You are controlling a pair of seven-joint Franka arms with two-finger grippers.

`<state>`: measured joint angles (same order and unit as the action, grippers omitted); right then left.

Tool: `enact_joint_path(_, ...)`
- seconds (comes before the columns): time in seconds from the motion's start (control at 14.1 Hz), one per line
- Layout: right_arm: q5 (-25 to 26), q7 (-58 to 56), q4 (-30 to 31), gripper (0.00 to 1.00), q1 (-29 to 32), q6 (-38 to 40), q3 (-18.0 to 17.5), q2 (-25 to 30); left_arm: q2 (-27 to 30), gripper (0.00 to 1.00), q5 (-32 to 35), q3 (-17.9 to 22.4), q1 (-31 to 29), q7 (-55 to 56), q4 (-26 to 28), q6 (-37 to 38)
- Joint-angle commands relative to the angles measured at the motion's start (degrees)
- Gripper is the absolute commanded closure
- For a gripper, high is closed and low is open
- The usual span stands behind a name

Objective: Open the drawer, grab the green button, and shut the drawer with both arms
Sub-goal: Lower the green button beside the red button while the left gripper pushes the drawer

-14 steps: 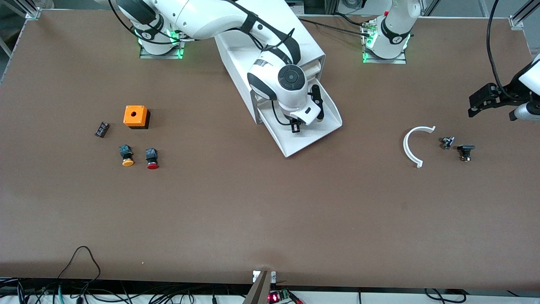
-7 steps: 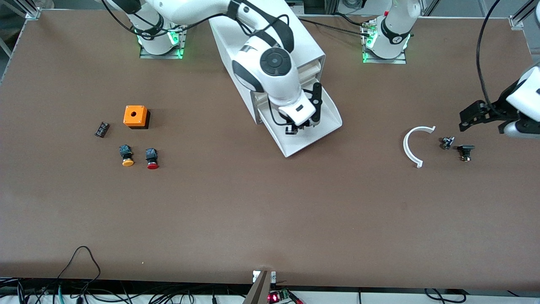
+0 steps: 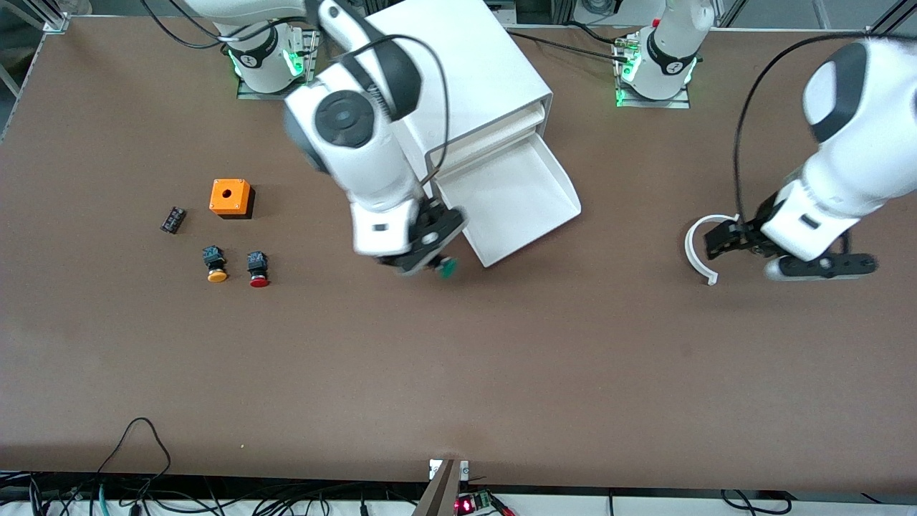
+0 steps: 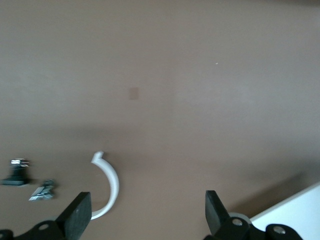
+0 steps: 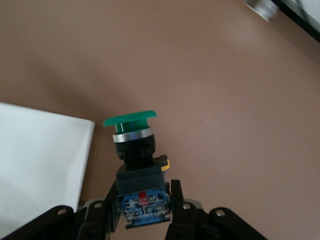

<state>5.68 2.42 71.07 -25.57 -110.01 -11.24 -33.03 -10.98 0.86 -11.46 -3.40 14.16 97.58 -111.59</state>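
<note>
The button is gripped at its black blocky body, with the round green cap projecting clear of the fingertips. It is judged to be light, rigid and hard-shelled; the moulded body offers flat faces suited to a two-finger pinch, whereas the domed cap is judged smooth and apt to slip or rotate if gripped. The present hold on the body is therefore considered the correct one. In the front view only the cap is visible under the wrist, above bare table just outside the front corner of the drawer.

The right gripper is closed with its fingers pinching the button body from both sides. The right arm reaches down from its base across the cabinet, its wrist turned steeply downward so that the gripper hangs over the table beside the drawer, toward the right arm's end.

The drawer stands pulled fully out, and its tray appears empty. Closing is not yet done.

The left gripper is held with its fingers spread wide and nothing between them. It hovers high over the table at the white curved piece, well apart from the drawer, toward the left arm's end. Two small dark parts lie on the table beside that piece.
</note>
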Motion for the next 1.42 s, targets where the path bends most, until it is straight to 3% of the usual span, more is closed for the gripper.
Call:
enact_joint_path(0.0,-2.2,15.5,3.5,0.72,0.2,5.6,5.5,3.4,-2.6,0.00,-1.3,-0.4,2.2,7.5,2.6,-5.5)
enact_joint_path(0.21,-4.3,20.6,7.6,0.72,2.5,8.8,7.0,4.3,-7.0,0.00,-1.3,-0.3,5.9,16.3,3.1,-10.6)
enact_joint_path(0.57,-3.5,19.4,20.2,0.72,7.7,4.5,7.8,7.6,-14.1,0.00,-0.2,-0.1,13.3,34.4,6.5,-21.7)
enact_joint_path(1.07,-2.5,19.2,37.6,0.70,8.7,-15.6,7.7,11.2,-18.7,0.00,2.7,0.3,19.0,48.5,9.2,-26.0)
enact_joint_path(1.35,-2.1,18.1,42.4,0.70,9.4,-22.2,7.7,11.6,-18.6,0.00,2.7,-0.1,21.3,54.0,13.0,-27.6)
